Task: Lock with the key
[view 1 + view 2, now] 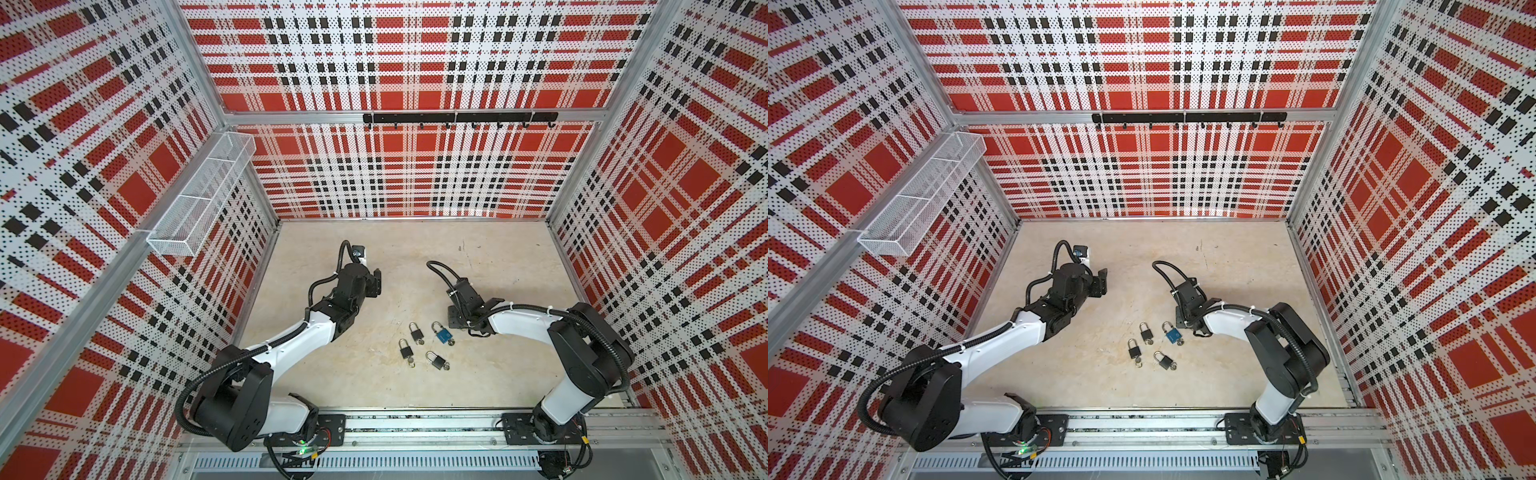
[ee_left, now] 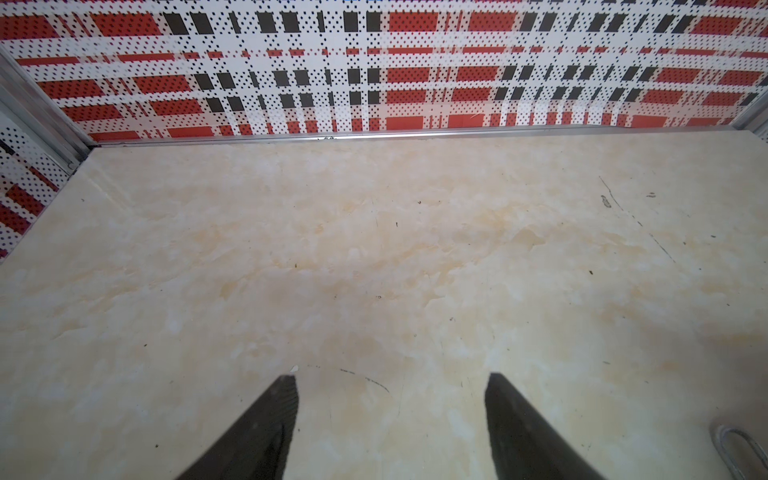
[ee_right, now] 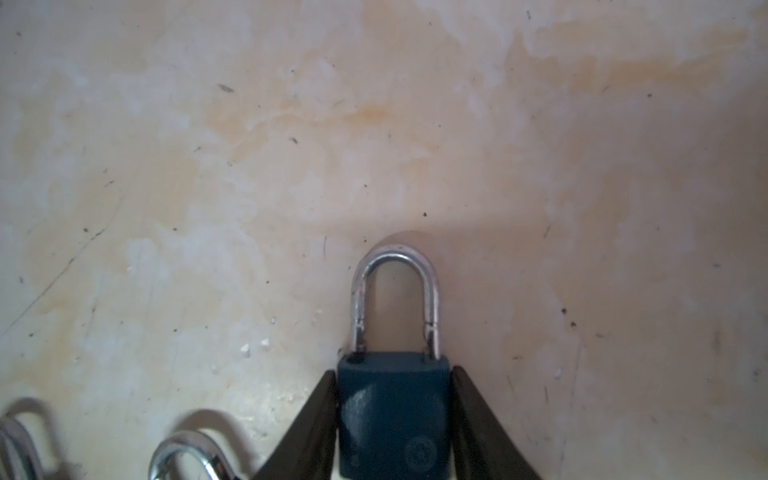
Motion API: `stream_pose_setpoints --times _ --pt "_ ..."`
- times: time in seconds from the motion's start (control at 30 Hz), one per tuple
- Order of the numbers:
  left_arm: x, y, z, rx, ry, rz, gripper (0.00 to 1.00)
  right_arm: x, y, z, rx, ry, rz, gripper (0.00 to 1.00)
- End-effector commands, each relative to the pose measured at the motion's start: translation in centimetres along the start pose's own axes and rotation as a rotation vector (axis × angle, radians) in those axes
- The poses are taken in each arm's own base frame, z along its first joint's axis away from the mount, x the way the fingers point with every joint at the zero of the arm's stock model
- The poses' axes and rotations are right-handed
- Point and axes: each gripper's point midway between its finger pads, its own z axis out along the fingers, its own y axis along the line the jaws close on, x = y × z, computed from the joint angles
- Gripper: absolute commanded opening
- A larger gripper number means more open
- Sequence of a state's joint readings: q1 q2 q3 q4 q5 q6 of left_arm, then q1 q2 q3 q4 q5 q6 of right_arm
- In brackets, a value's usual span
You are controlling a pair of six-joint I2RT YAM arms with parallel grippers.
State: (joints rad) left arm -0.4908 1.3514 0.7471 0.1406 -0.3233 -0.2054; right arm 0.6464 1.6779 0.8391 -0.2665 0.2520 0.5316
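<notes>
left tool (image 2: 391, 375): jaws spread wide with nothing between them. It hangs over bare bench (image 1: 498, 257), off to the far left of the padlocks and clear of them.
right tool (image 3: 394, 370): jaws stand close, around a dark padlock beside the blue one (image 3: 392, 415). In the right wrist view the fingers (image 3: 318, 415) lie against both flanks of its body.
blue padlock, position: lies flat on the bench, rear right of a group of four, in both top views (image 1: 443, 336) (image 1: 1173, 335).
shackle (image 3: 395, 252): bare steel, pointing away from the right tool. Notches on both legs show above the body.
key (image 1: 451, 342): small silvery piece touching the foot of the blue body. Too small to tell whether it is seated.
black padlocks (image 1: 414, 332) (image 1: 404, 349) (image 1: 435, 359): three, lying flat just beside the blue one, untouched by either tool.
</notes>
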Motion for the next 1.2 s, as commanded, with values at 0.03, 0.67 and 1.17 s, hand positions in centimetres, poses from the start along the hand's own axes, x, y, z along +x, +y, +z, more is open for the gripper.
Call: stream_pose_setpoints --times 0.03,0.67,1.17 --pt "-0.5 0.2 -0.4 -0.014 -0.022 -0.016 0.74 1.0 -0.1 0.4 0.065 0.037 -0.041 0.46" --pt "-1.4 -2.0 -1.0 0.112 -0.027 -0.051 0.66 -1.9 1.0 -2.0 0.046 -0.065 -0.098 0.29" --pt "-4.0 -6.7 -2.6 0.369 0.012 -0.113 0.58 -5.6 4.4 -7.8 -0.168 -0.189 -0.245 0.27"
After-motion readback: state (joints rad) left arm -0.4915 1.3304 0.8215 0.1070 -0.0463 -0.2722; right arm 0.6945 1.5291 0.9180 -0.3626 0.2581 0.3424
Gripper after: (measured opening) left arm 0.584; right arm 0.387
